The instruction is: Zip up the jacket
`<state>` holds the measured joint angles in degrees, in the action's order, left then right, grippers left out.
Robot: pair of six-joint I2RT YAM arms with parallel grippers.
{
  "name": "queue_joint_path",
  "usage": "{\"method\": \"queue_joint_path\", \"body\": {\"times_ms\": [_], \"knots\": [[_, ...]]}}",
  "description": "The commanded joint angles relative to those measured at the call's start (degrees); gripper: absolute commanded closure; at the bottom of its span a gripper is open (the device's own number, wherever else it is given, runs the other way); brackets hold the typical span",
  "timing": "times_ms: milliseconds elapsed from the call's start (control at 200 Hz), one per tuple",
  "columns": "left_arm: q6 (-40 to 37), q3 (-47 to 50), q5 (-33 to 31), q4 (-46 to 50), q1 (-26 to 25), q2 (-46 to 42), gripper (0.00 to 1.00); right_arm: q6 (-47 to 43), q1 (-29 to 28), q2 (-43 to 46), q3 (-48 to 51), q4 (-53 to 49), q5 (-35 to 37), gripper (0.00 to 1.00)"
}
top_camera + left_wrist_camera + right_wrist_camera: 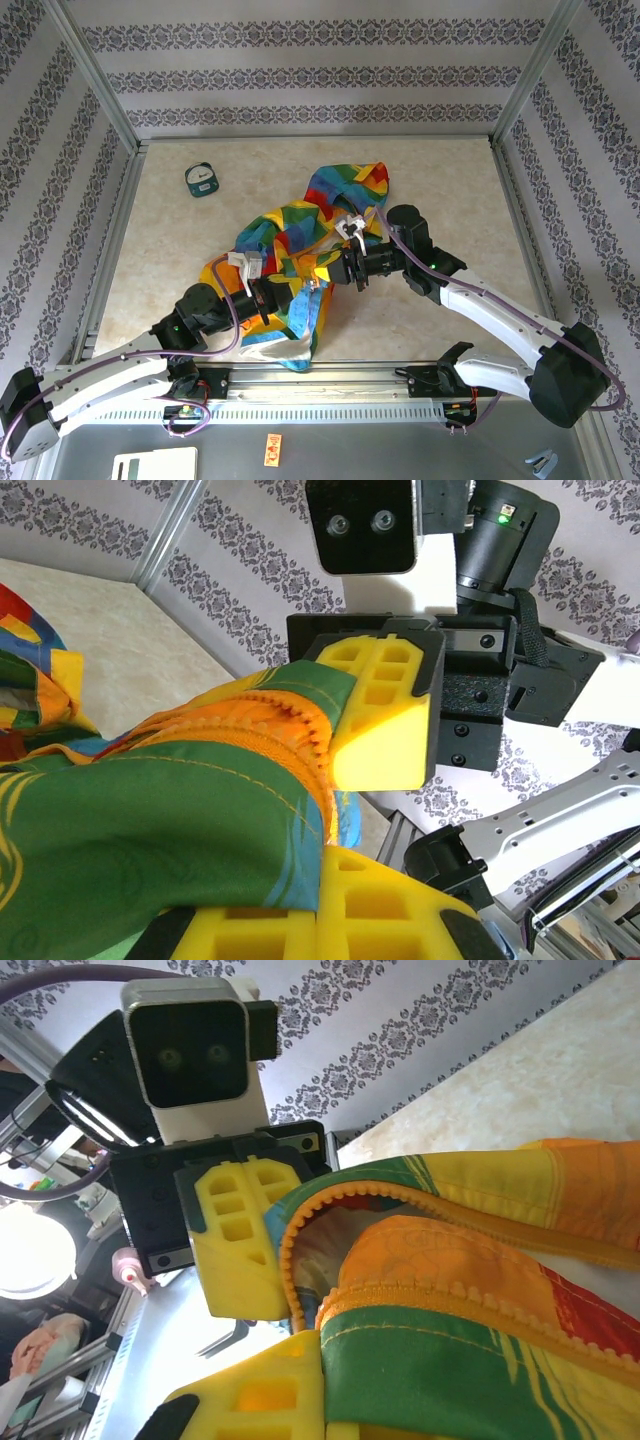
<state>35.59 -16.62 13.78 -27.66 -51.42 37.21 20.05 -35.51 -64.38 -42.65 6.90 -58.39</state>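
The jacket (305,225) lies crumpled in the middle of the table (440,190). Its rainbow patches spread from the centre of the frame towards the upper right, and a pale bit of lining (275,350) trails down at lower centre, by the rail (330,380).

Both pincers sit in its lower half. The left gripper (283,297) comes in from the lower left and is clamped on the jacket. In the left wrist view its yellow fingers (385,720) pinch a bunched fold of green cloth and orange zipper edge.

The right gripper (332,272) reaches in from the right, just beside the left one, and is likewise closed on the fabric. In its own wrist view a toothed orange-yellow zipper edge curls past the right fingers (235,1260), and a green-and-orange hem runs into the pinch. The two wrists face each other closely, each crowding the other's camera view.

A small round teal gadget (201,180) sits well apart, at the upper left of the table. Patterned walls (320,60) close in three sides.
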Motion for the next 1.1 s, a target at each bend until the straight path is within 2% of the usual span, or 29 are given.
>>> {"method": "queue_joint_path", "body": {"times_ms": [0,345,1094], "knots": [[1.35,0.53,2.22,-4.72,1.37,-0.57,1.00,0.61,-0.98,-0.61,-0.41,4.47,-2.95,1.00],[3.60,0.54,3.98,-7.51,3.58,0.88,1.00,2.30,-1.88,-1.88,-0.32,7.09,-3.75,1.00],[7.06,2.64,7.06,-13.44,4.91,3.04,1.00,6.17,-0.68,-3.05,1.07,13.48,-4.37,1.00]]}}
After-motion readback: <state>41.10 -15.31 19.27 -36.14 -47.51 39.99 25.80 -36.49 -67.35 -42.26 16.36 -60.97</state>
